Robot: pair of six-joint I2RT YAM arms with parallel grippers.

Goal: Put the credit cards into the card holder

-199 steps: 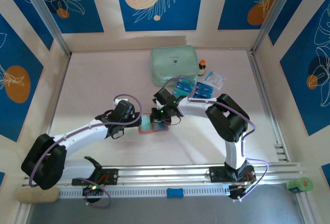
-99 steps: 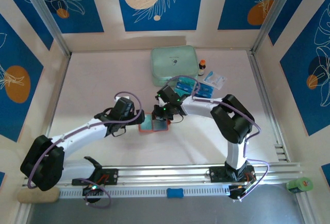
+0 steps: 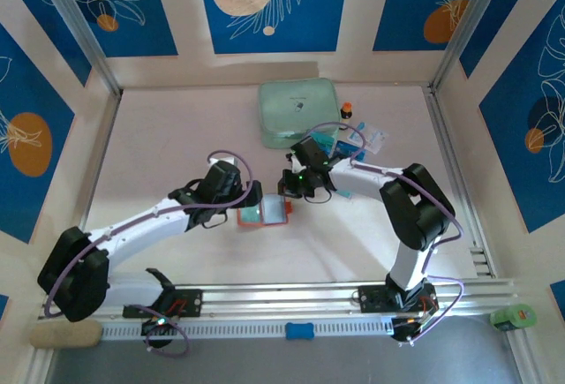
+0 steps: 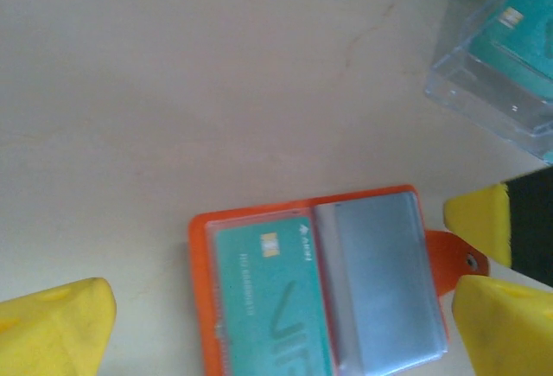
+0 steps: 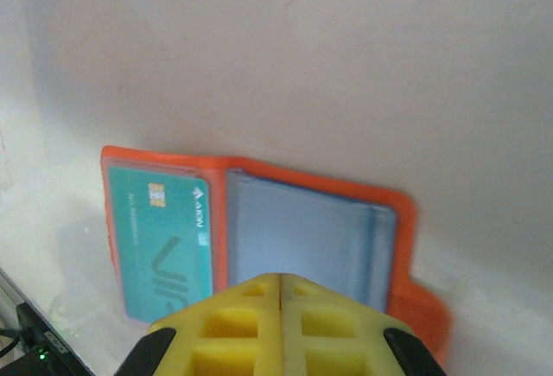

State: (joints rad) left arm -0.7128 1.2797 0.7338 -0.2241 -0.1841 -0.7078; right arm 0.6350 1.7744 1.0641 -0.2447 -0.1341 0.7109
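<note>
the holder (image 4: 320,281) is laid open flat on the table (image 4: 173,91), one card (image 4: 263,294) already sleeved, and is overhung by the wide-spread left gripper (image 4: 278,324), while the right gripper (image 5: 281,294) is hung above it, pressed together and empty.

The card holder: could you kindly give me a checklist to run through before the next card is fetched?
1. The card holder lies open: ok.
2. A credit card sits in the pocket far from the snap tab: ok.
3. The pocket beside the tab is empty: ok.
4. The clear tray holds spare cards: ok.
5. The right gripper is open for a pick: not ok, shut and empty.
6. The left gripper is open: ok.
</note>
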